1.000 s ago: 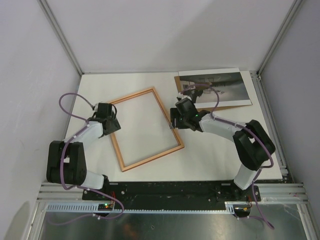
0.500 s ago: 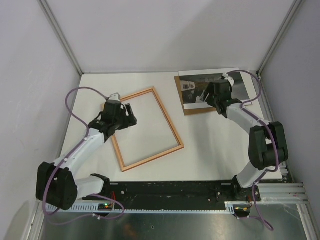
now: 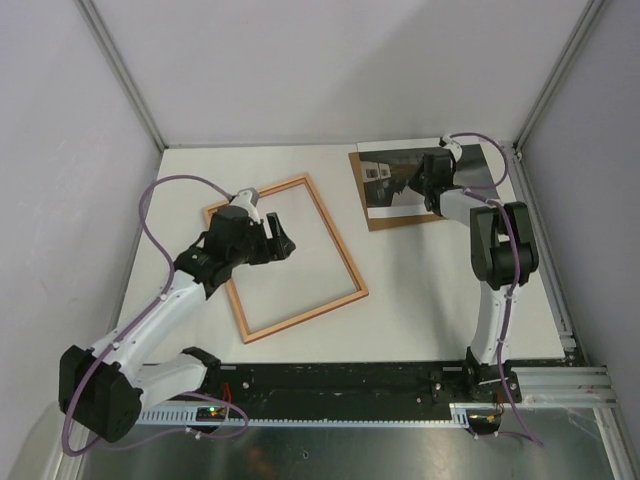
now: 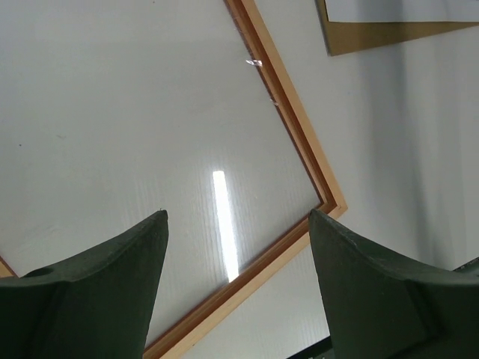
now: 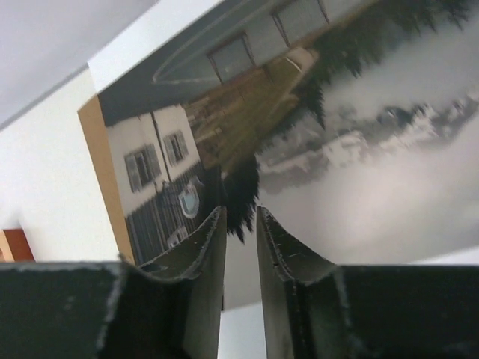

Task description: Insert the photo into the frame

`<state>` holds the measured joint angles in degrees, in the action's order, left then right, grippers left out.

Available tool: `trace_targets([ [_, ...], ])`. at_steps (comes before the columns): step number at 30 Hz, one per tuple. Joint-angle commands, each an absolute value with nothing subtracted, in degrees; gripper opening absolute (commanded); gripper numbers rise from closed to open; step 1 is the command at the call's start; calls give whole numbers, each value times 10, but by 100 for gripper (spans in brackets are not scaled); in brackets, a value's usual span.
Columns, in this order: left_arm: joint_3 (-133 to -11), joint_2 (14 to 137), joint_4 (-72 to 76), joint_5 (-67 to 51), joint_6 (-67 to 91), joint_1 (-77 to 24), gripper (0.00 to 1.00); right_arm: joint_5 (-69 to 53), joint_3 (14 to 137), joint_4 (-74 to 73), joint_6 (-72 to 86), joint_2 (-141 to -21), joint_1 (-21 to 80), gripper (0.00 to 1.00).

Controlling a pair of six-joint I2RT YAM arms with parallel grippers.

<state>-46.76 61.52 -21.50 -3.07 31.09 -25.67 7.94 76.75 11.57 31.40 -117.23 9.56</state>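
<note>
Your right end effector [image 5: 241, 217], narrowed to a slit with nothing visibly gripped, hangs directly over the photo [image 3: 388, 178], lying long-axis left-to-right at the table's [image 3: 420, 300] upper right, while the wide-open, empty left end effector [image 4: 238, 217] hovers above the frame [image 3: 337, 240], centre-left.
</note>
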Motion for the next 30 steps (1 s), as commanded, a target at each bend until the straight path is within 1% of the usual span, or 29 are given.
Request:
trace_targets([
  [1, -460, 600, -202, -46, 312, -262, 80, 69, 855, 114, 307, -1217, 94, 24],
  [5, -461, 607, -195, -50, 312, -262, 80, 65, 905, 49, 313, -1254, 94, 19],
  [13, -461, 624, -180, -56, 313, -264, 80, 48, 925, -29, 322, -1287, 88, 16],
  [21, -451, 629, -170, -59, 316, -265, 80, 34, 896, -51, 330, -1284, 84, 15],
  [30, -444, 635, -161, -64, 313, -265, 80, 43, 815, -67, 338, -1244, 80, 13],
])
